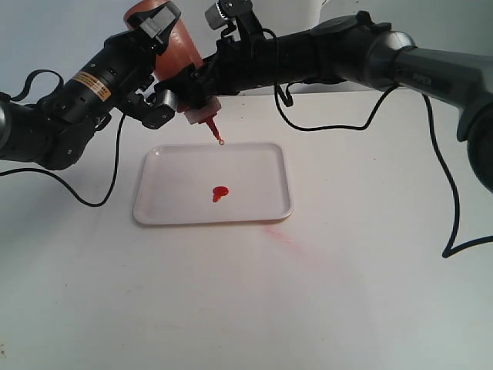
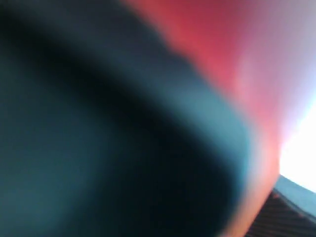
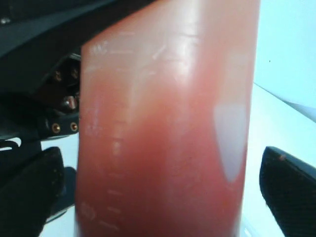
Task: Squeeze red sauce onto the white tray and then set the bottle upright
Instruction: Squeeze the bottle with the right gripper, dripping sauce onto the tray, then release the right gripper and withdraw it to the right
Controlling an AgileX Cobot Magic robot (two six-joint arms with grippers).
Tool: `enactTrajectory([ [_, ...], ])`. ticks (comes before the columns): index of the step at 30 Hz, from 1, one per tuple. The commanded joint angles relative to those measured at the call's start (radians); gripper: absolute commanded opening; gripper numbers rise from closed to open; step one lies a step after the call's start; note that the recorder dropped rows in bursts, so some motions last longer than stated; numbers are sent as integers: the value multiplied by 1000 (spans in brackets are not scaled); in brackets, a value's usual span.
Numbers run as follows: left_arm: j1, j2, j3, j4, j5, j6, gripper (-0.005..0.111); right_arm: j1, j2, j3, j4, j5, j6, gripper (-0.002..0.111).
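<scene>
L gripper (image 1: 164, 68), in from the left, is clamped across the bottle (image 1: 185, 58) & carries it in the air, tipped top-down. L wrist cam gives only a red/dark blur, too close to read. The nozzle (image 1: 213, 129) points down over the far rim of the white tray (image 1: 166, 212). There's a pale bit at its tip, cap or drip, can't tell. Abt mid-tray sits the red sauce (image 1: 219, 193), one small glossy blob, apart from the nozzle tip. R gripper (image 3: 160, 197) reaches across from the right to the bottle body. In R wrist cam its fingers (image 3: 291, 192) stand either side w/ clear daylight on one side, so it's released & not pressing. Off the tray's near right corner there's a faint pink smear (image 1: 281, 235) on the table (image 1: 370, 293). Judgement: squeeze step looks done, or paused btwn squeezes, so stand-up step is next. That calls for R to back clear, L to roll the wrist so the nozzle comes up w/o flinging a drip, then set the base flat on the table & let go only once it bears.
</scene>
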Motion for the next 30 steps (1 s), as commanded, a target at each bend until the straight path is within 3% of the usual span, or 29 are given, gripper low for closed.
enactTrajectory([
  [1,-6,-9,-9,-39,-40,-17,0,-10,-25,-5,-53,36,11,103],
  [9,-6,-9,-9,-204,-40,-17,0,-42,-81,-5,-173,111,65,95],
  [14,-6,-9,17,-225,16,-77,0,-84,-109,-5,-233,226,107,86],
  [17,-6,-9,46,-245,18,-124,0,-123,-120,-5,-293,317,197,70],
  [21,-6,-9,77,-295,-10,-236,0,-196,-118,-5,-414,410,309,41],
  [26,-6,-9,134,-456,-52,-575,0,-292,-118,8,-494,410,398,0],
  [30,4,-9,206,-454,-75,-853,0,-349,-118,103,-382,410,392,0],
])
